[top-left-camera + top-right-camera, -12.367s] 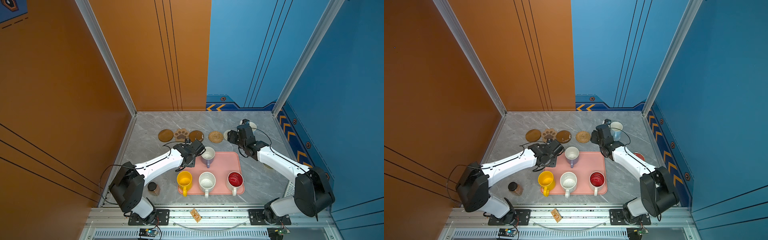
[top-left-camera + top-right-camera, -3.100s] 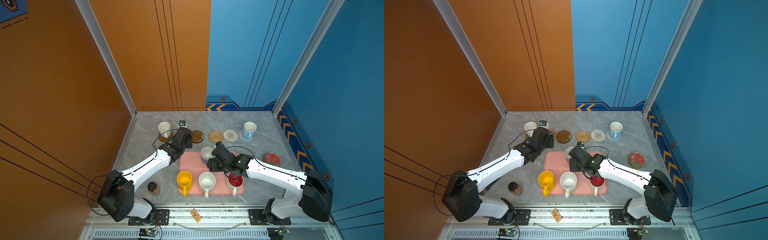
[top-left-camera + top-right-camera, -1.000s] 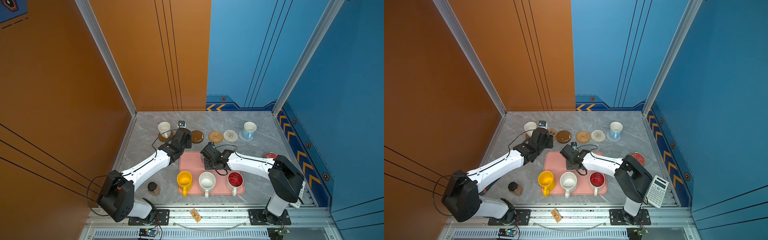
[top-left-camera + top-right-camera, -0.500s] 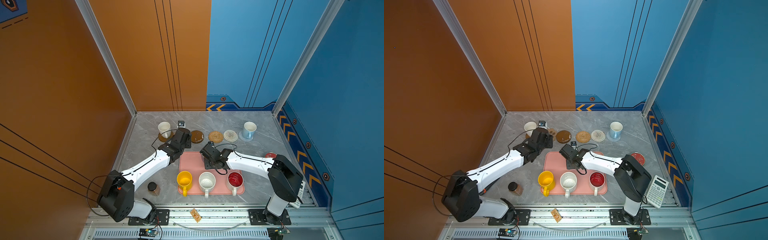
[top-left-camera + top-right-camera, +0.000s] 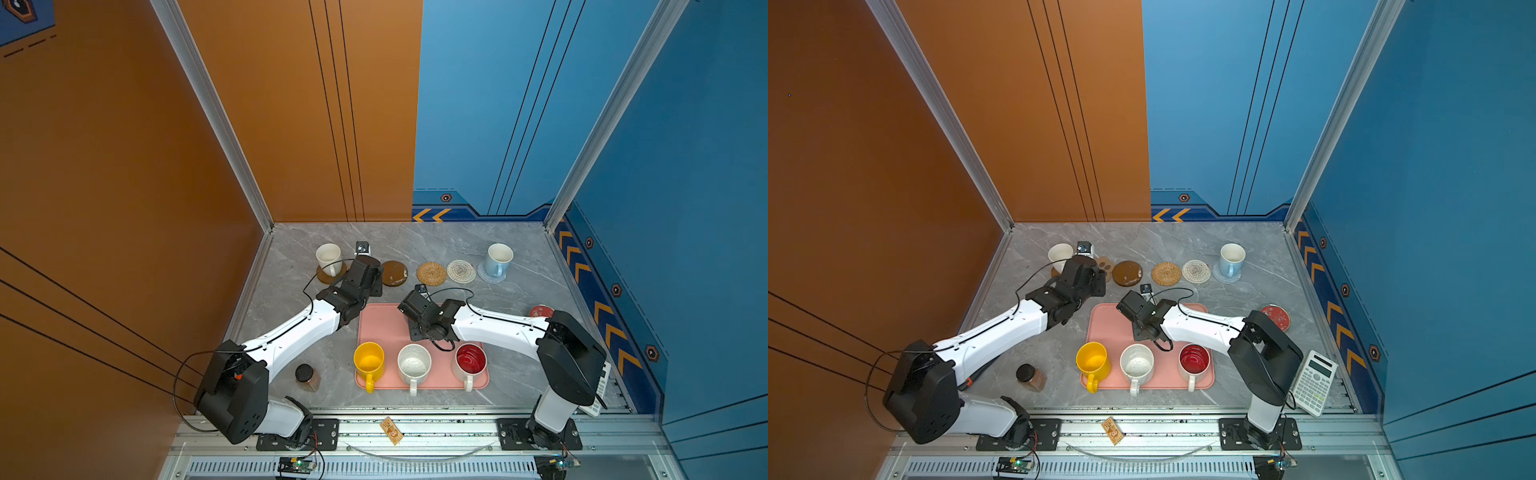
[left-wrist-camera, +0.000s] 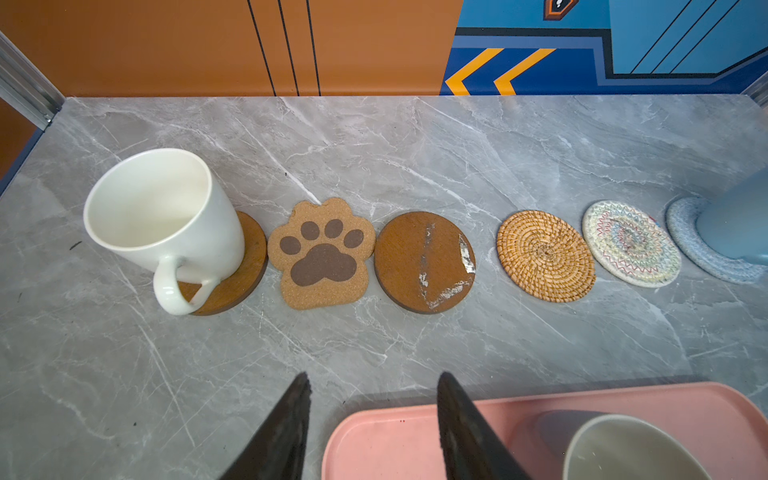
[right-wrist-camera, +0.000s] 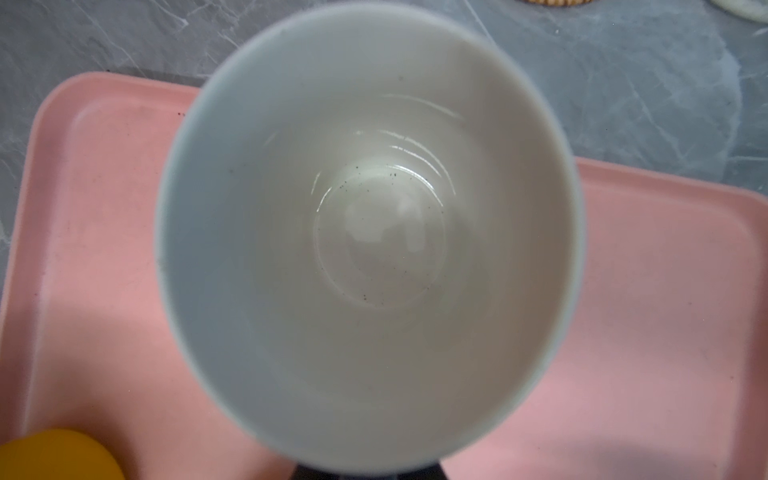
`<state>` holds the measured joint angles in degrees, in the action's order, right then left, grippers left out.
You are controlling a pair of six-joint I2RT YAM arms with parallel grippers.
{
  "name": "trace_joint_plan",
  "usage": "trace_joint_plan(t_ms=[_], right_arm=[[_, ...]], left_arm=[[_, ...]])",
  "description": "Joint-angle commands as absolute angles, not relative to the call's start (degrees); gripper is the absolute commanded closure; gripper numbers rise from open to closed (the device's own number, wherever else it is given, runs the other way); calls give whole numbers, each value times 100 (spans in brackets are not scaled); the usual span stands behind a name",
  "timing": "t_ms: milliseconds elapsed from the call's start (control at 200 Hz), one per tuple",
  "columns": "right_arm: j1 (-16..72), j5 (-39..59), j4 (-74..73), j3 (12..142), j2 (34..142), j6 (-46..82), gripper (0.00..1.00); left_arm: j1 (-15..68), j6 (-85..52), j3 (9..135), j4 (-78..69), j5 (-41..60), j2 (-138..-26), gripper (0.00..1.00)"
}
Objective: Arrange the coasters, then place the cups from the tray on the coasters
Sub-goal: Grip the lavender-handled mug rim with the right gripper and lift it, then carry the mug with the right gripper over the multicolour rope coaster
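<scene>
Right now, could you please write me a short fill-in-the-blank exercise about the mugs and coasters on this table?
The ___ mug stands on the blue-grey woven coaster.
The tan coaster between the two brown discs is shaped like a ___.
Apart from the lavender mug, the pink tray holds ___ mugs.
The left gripper is ___, holding nothing.
Missing words: light blue; paw; three; open.

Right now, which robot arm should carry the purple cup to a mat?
The right arm. The right gripper looks closed on the lavender cup at the tray, so it probably only needs to carry it over. The left gripper is open and empty, facing the coasters.
</scene>
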<state>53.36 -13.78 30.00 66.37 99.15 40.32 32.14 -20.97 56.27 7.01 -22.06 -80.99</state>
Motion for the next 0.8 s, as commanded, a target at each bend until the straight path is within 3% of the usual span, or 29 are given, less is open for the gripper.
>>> trace_joint_plan(t_ms=[0, 436, 796], right_arm=[[5324, -1624, 2869, 6560, 9464, 3951, 100], [4912, -1499, 2707, 6338, 8883, 3820, 100], [3916, -1314, 2700, 6464, 8552, 3270, 100]], left_arm=[[3163, -2152, 5543, 650, -2178, -7972, 49], [3154, -2162, 5515, 659, -2189, -7939, 49], [3154, -2171, 5521, 677, -2201, -7934, 50]])
